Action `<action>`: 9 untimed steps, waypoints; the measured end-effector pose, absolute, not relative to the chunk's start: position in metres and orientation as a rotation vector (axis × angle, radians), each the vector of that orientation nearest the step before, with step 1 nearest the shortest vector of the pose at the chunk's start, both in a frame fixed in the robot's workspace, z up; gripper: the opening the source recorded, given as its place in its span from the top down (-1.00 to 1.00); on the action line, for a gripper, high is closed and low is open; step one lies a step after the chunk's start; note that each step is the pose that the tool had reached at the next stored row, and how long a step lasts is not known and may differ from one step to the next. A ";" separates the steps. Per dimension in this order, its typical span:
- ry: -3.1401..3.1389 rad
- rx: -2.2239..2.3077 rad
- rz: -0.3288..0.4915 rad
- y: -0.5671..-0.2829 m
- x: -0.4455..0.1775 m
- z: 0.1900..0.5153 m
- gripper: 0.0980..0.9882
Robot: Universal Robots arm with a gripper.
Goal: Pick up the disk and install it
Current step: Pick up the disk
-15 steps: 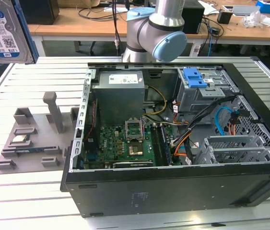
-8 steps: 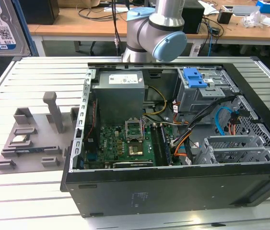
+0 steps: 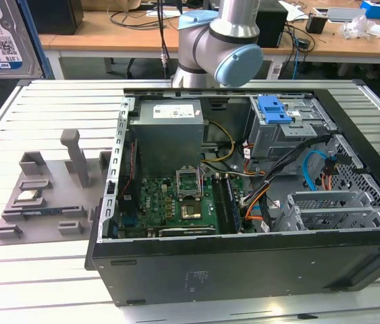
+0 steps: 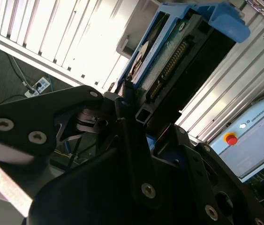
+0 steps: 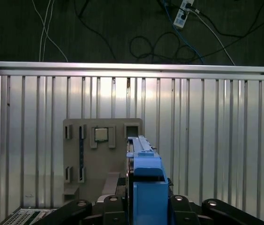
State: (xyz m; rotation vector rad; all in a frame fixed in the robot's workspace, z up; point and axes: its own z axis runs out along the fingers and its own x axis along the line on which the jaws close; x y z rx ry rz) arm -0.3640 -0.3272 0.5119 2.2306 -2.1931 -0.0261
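Clamping the disk point(image 4: 169, 56) in the tool point(image 4: 134, 101), black jaws drawn in against it from either side with no gap showing in the second wrist view. Holding nothing else.

Carrying the disk high and clear of the table point(image 3: 41, 283), up in the exterior view's top left corner point(image 3: 1, 34), silver body and white-and-blue label turned toward that camera, blue carrier running along its edge. Standing roughly upright there with a slight lean, partly cut off by the picture's border.

Presenting the disk edge-on in the first wrist view point(image 5: 146, 187), long axis running straight out from the tool and pointing down toward the slatted table point(image 5: 216, 140), with the free end of the blue carrier lying over the grey fixture tray point(image 5: 117, 164) below. Showing a row of gold contacts along the dark underside in the second wrist view.

Hanging well apart from the open computer case point(image 3: 243, 270), sitting on the table toward the exterior view's right, with a bare blue clip point(image 3: 274, 109) seated in its drive cage. Leaving the processor chip point(image 3: 28, 197) resting in the fixture tray point(image 3: 48, 209), just beside the case on the exterior view's left. Reaching in from behind the case with the arm point(image 3: 223, 40).
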 end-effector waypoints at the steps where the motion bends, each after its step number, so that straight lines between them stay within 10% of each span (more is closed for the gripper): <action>1: -2.193 2.231 -0.026 -0.327 -0.364 0.512 0.40; 9: -2.193 2.230 -0.026 -0.327 -0.355 0.512 0.40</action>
